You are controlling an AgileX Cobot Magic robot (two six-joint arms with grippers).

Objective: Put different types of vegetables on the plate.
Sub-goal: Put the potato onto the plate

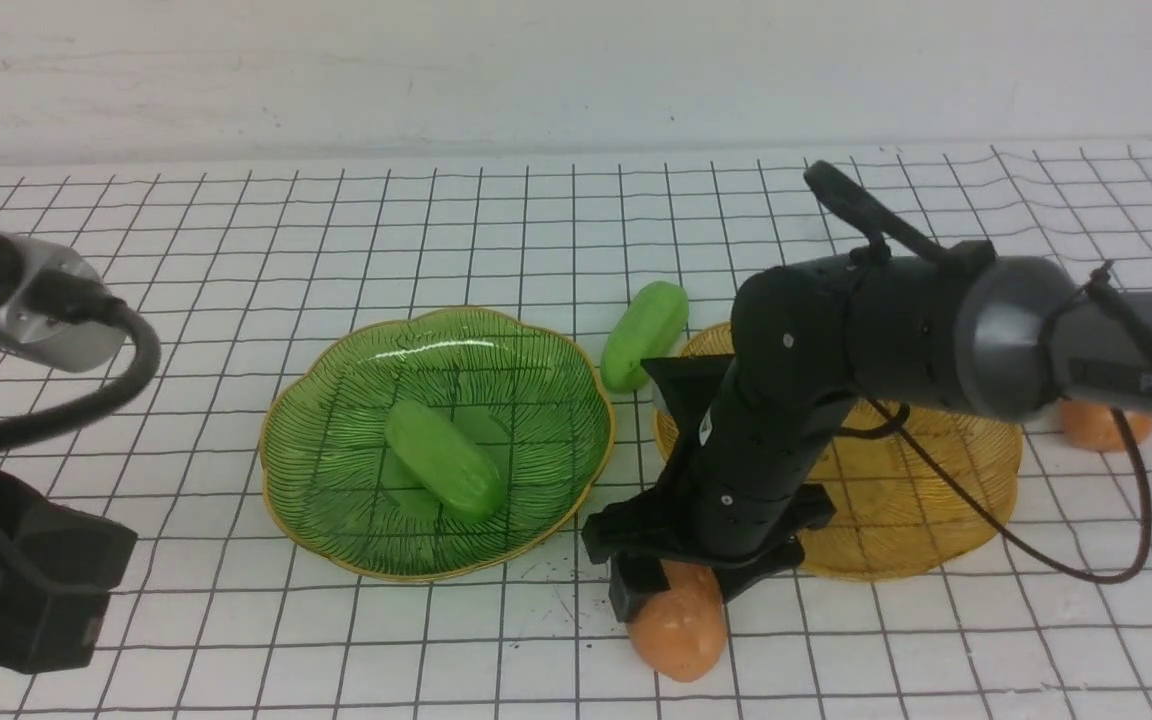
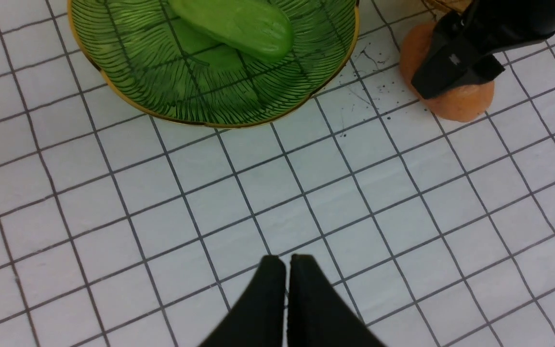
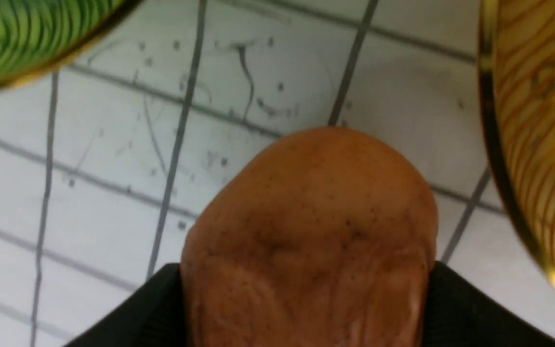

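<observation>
My right gripper [image 1: 681, 595] is shut on an orange-brown potato [image 1: 678, 630] that lies on the table between and in front of the two plates. The right wrist view shows the potato [image 3: 316, 231] pressed between both black fingers [image 3: 455, 303]. One light-green cucumber [image 1: 443, 460] lies in the green plate [image 1: 281, 480]. The second cucumber [image 1: 644, 335] lies on the table behind, between the green plate and the amber plate [image 1: 946, 520]. A second potato [image 1: 1101, 425] peeks out behind my right arm. My left gripper [image 2: 287, 262] is shut and empty, over the table to the left of the green plate [image 2: 113, 91].
The table is a white grid cloth, rippled at the far right. My right arm reaches across and hides much of the amber plate. A white wall runs along the back edge. Small dark specks mark the cloth near the held potato [image 2: 460, 101].
</observation>
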